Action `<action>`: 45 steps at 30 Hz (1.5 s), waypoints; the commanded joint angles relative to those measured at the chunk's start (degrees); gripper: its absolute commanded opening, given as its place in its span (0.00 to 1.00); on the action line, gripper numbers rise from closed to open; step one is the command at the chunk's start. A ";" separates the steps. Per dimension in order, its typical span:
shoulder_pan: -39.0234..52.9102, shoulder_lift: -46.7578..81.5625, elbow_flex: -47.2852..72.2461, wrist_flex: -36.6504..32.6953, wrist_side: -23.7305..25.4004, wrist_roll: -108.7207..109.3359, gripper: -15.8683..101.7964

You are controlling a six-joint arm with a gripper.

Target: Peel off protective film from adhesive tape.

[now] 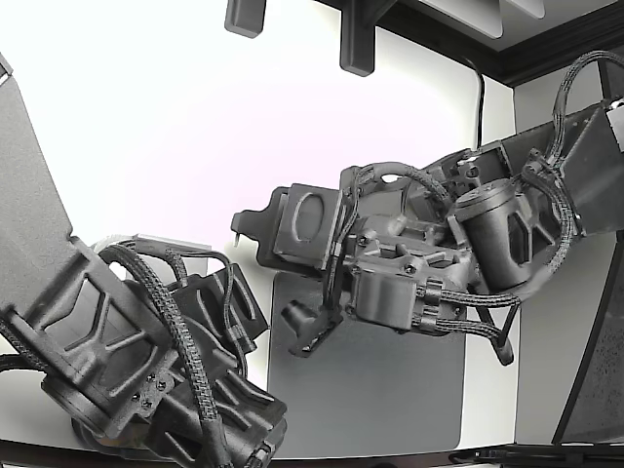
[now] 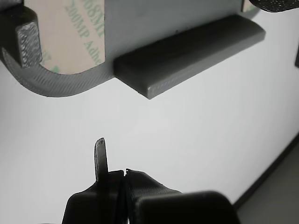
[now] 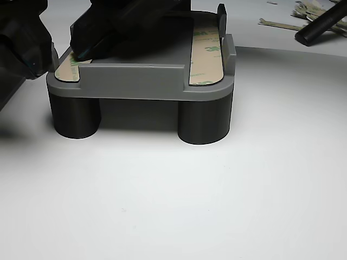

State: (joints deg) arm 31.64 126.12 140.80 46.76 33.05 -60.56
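Tape strips (image 3: pixel 206 54) with tan film along both side edges of grey fixture (image 3: pixel 141 81) on white bench (image 3: pixel 217 189), gripper (image 2: pixel 114 175) jaws clenched empty, apart from fixture.

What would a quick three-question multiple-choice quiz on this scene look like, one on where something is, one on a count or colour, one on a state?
1. Where do the tape strips lie in the other view?
A. On top of the grey part
B. On the white table
C. Under the part's legs

2. How many round legs of the part show in the other view?
A. Two
B. Five
C. None

3. How is the gripper in the wrist view?
A. Shut, holding nothing
B. Wide open
C. Clamped on a bottle

Answers:
1 A: two tape strips lie on the upper face of the grey part.
2 A: two dark round legs stand under its front edge.
3 A: the gripper has its tips together, with white surface and the grey part beyond.
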 commanded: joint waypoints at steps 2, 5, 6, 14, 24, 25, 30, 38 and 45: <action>-0.26 0.70 -0.79 -1.05 0.26 0.88 0.04; -0.26 0.26 -0.44 -1.49 0.09 2.46 0.04; -0.26 -0.09 -0.44 -1.49 0.00 2.99 0.04; 1.05 -2.64 -1.05 -2.55 0.88 4.66 0.04; 1.58 -3.69 -1.41 -4.22 1.76 4.92 0.04; 1.58 -3.69 -1.41 -4.31 1.85 5.10 0.04; 1.58 -4.22 -1.32 -4.57 2.11 4.48 0.04; 1.85 -4.13 -1.32 -5.01 1.93 4.22 0.04; 2.64 -3.78 -0.44 -5.98 2.11 4.04 0.04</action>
State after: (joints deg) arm 34.63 121.03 141.33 41.31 34.89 -56.43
